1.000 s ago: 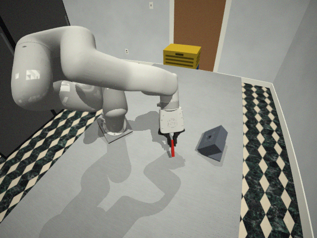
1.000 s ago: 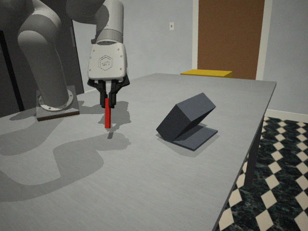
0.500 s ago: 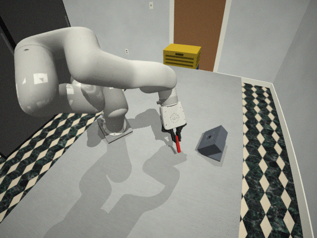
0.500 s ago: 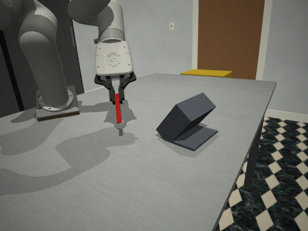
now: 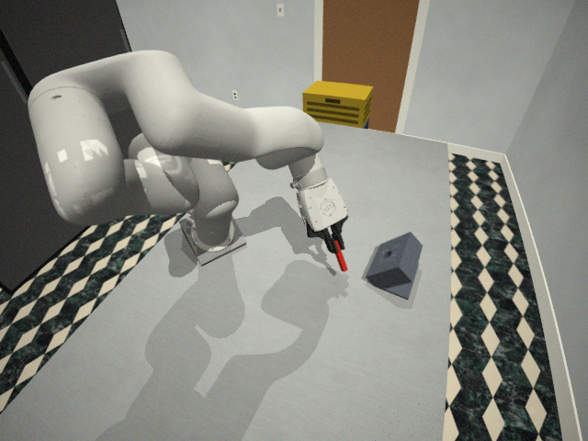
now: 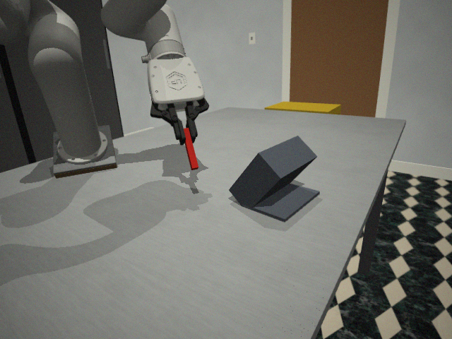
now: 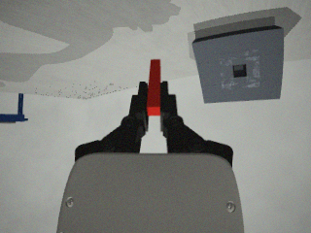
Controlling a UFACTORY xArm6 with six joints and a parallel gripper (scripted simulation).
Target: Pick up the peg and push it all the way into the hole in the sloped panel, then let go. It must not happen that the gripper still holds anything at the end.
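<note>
My gripper (image 5: 333,242) is shut on the upper end of a red peg (image 5: 340,255), which hangs tilted above the grey table. It also shows in the exterior view, gripper (image 6: 185,136) and peg (image 6: 191,149), and in the wrist view, gripper (image 7: 155,108) and peg (image 7: 155,85). The dark grey block with the sloped panel (image 5: 393,264) stands to the right of the peg, a short gap away. Its small square hole (image 5: 389,254) faces up and left. In the wrist view the panel (image 7: 241,70) and hole (image 7: 240,72) lie ahead and to the right of the peg tip.
The arm's base (image 5: 213,239) stands on the table to the left. A yellow crate (image 5: 337,103) sits behind the table's far edge. The table's right edge (image 6: 379,182) drops to a checkered floor. A small blue object (image 7: 14,112) shows at the wrist view's left edge.
</note>
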